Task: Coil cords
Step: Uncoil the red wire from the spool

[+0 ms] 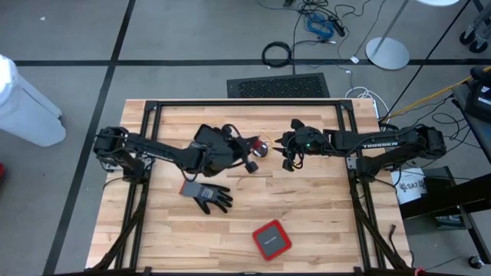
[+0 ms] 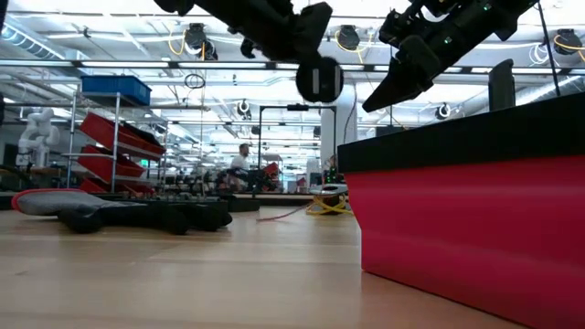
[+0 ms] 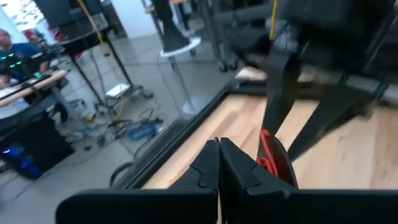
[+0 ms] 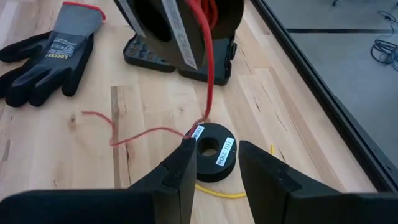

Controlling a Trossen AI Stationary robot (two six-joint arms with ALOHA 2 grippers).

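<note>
While both arms reach in over the middle of the table (image 1: pixel 307 222), the left claw (image 3: pixel 219 163) has its fingers pressed together, with a loop of red cord (image 3: pixel 268 155) showing just beside them; whether they pinch it I cannot tell. From above, that claw sits near the table's centre, close to a small red-and-white bundle (image 1: pixel 259 147), and the right claw (image 1: pixel 288 150) faces it from the other side, a little apart. The right claw's fingers are spread, and in its own view they straddle a black ring (image 4: pixel 211 152) with white labels, without visibly gripping it. The red cord runs down from the left arm to this ring and trails in a loose curve across the wood. A short stretch of yellow cord (image 4: pixel 219 191) lies on the table under the ring, by the right claw's fingers. A grey and black glove (image 1: pixel 209 195) lies flat nearer the table's front, below the left arm, and a black case (image 4: pixel 177 61) rests beyond the ring. A red box (image 1: pixel 271 239) sits alone toward the front edge, well apart from both claws.
</note>
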